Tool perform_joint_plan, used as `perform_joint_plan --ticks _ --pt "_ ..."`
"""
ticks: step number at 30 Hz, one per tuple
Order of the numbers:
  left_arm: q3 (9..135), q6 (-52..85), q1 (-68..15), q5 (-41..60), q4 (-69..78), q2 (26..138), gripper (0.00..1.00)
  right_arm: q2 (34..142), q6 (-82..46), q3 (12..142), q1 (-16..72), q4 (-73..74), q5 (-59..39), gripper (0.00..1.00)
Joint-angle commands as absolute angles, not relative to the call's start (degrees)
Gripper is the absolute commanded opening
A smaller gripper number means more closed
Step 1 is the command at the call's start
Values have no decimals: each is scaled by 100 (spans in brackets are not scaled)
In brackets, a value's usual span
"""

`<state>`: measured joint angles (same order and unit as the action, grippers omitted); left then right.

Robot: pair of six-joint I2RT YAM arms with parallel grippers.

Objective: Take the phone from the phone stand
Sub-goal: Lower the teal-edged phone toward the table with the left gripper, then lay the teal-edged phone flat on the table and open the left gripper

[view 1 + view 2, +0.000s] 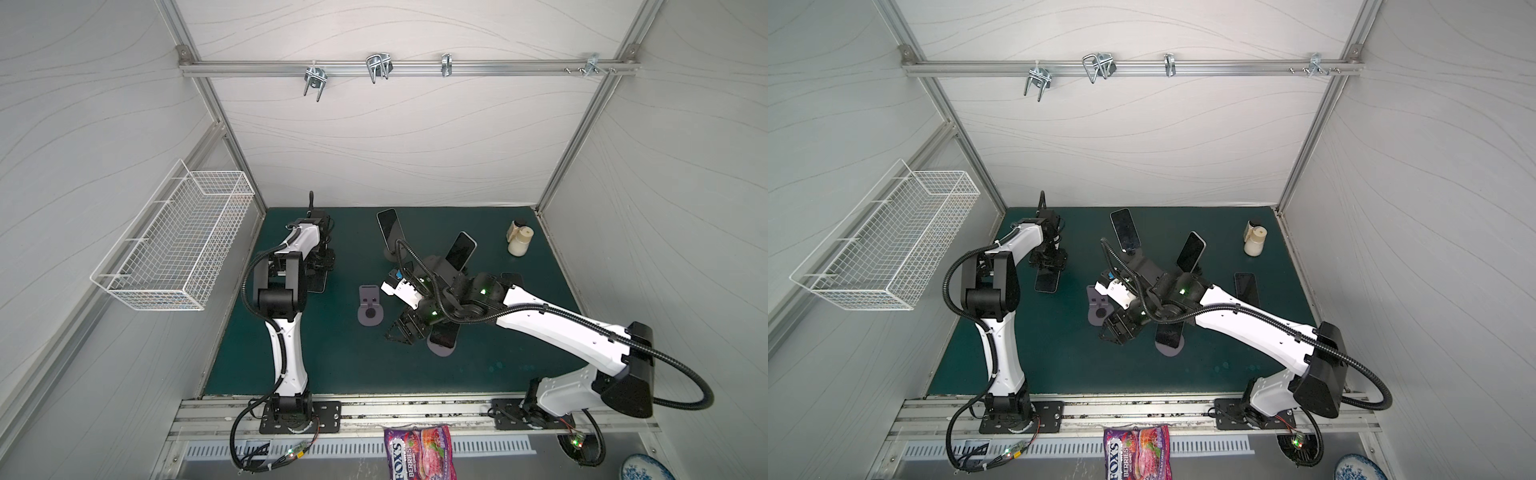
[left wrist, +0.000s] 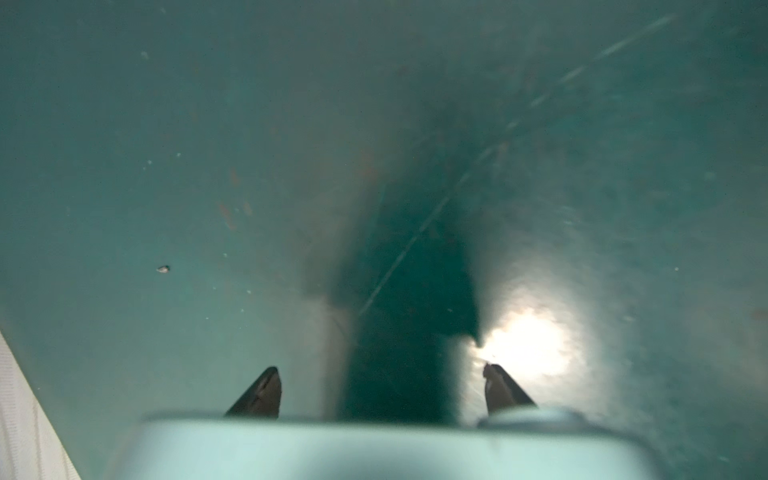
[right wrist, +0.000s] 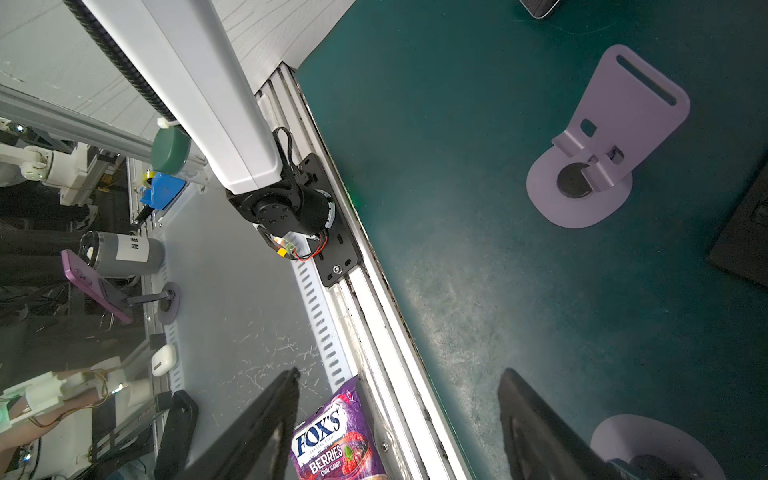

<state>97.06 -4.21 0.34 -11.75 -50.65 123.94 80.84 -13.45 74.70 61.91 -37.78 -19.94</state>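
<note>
Nearest, outside the front edge of the worktop: purple FOX'S berry-candy bag [image 1: 419, 453]. Beyond it, dark green mat-covered worktop [image 1: 332, 370].

On its near middle: black slab phone [image 1: 441, 337] propped tilted on a purple round-based phone stand [image 1: 440, 353], not yet taken off. Just beside it, to the left in both top views, right gripper [image 3: 399, 370] above the mat, fingers spread wide, nothing between them.

A little farther and to the left: second purple stand [image 1: 369, 307], slotted back bare, standing apart from the rest.

At the left side: left gripper [image 2: 381, 368] pointing down, fingers drawn in on the edges of a pale-backed dark-screened phone [image 1: 1045, 281], tips apart and poking past it. In the wrist view, just a pale blur across the base of the fingers. Low over the mat; touching it or not, cannot tell.

Level with that on the right: flat black phone [image 1: 1246, 289] lying on the mat, next to the white right arm [image 1: 1246, 316].

Farther back: white-edged black phone [image 1: 460, 250] propped tilted, then a grey-edged black phone [image 1: 388, 228] propped steeper, behind it to the left. Near the far right corner, cream-coloured bottle [image 1: 519, 243]. On the left wall, white wire basket [image 1: 174, 249]. On the back wall, metal hooks [image 1: 378, 66] along an aluminium rail [image 1: 498, 68].
</note>
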Motion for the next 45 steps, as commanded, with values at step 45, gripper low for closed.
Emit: perform_joint_plan --ticks 45 --pt "10714 -512 431 -992 -5838 13110 62 7893 -1001 7283 6231 -3900 -1792 77"
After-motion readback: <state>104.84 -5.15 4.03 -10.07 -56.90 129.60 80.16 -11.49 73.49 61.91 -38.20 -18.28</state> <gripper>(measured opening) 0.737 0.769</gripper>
